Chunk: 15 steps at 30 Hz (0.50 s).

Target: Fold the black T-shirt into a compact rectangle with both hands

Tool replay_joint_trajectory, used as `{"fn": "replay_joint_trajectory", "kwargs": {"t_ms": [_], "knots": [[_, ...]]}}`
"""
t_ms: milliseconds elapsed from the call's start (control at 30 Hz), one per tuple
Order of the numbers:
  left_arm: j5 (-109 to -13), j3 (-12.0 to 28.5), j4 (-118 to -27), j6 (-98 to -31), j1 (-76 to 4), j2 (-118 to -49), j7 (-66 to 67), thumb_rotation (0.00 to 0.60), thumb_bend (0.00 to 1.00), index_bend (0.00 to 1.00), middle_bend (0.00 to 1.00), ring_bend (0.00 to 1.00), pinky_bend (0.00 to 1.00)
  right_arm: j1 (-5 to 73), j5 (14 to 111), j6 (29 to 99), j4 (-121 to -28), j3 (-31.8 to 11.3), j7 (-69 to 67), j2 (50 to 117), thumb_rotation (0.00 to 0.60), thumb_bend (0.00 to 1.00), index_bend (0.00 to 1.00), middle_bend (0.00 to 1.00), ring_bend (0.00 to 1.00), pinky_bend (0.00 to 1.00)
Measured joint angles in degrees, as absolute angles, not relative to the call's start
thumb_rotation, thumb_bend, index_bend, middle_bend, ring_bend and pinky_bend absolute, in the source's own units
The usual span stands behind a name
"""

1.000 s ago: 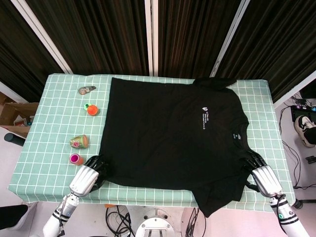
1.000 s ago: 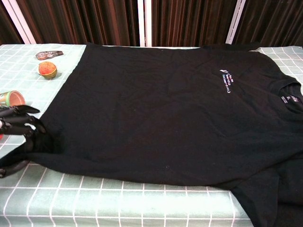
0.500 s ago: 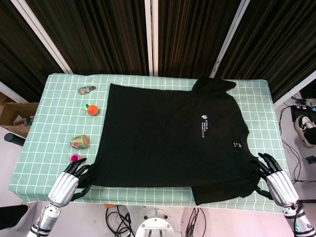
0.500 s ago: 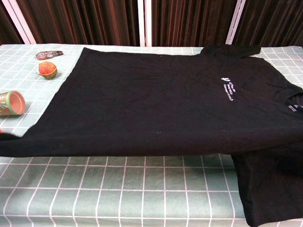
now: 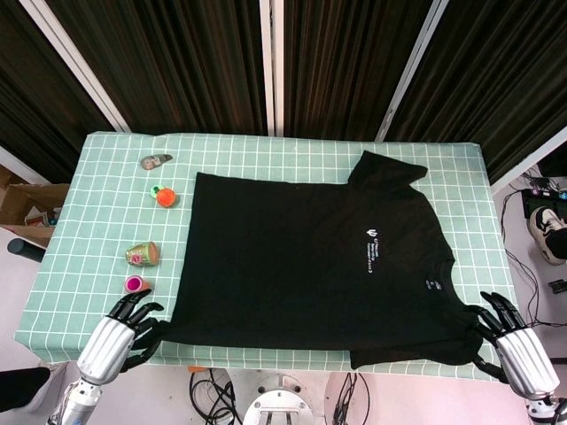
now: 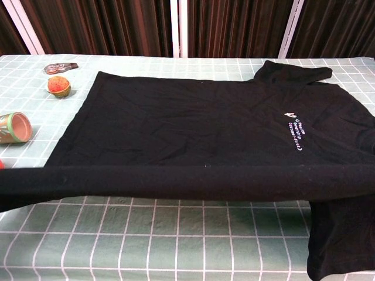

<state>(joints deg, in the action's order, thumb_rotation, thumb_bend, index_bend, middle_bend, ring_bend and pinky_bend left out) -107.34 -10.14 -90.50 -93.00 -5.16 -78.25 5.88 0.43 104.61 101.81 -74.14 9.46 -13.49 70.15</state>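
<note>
The black T-shirt (image 5: 310,266) lies spread on the green checked table (image 5: 97,221), its near edge lifted off the cloth and stretched taut (image 6: 187,184). My left hand (image 5: 111,341) grips the shirt's near-left corner at the table's front edge. My right hand (image 5: 516,350) grips the near-right corner by the sleeve. A white chest print (image 5: 373,245) faces up. One sleeve (image 6: 337,240) hangs down at the near right. Neither hand shows in the chest view.
Left of the shirt sit a small grey object (image 5: 156,161), an orange ball (image 5: 164,196), a tipped green cup (image 5: 143,254) and a pink-topped item (image 5: 135,284). Dark curtains stand behind the table. A cardboard box (image 5: 22,208) sits on the floor at left.
Both hands have risen and drawn slightly back toward me, dragging the shirt nearer and lifting its near edge. The shirt's far edge has slid away from the table's back.
</note>
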Motion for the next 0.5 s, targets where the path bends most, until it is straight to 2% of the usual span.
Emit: {"fn": "replay_joint_trajectory", "kwargs": {"t_ms": [200,500], "knots": [[-103.51,-4.57,-93.0,-86.87,-10.28,-76.96,5.58,0.6,0.48,0.68,0.33,0.14,0.2,3.51,102.18,96.96,-78.22,6.66,-13.0,68.43,0.6,0.61,0.76,0.35,0.09,0.14],[-92.63,5.72,-93.42,-74.48,-20.07,-75.54,5.2,0.6,0.48,0.68,0.33,0.14,0.2,10.72,95.75,85.94,-84.38,0.38,-10.49,65.71,0.6,0.62,0.78,0.35,0.09,0.14]]}}
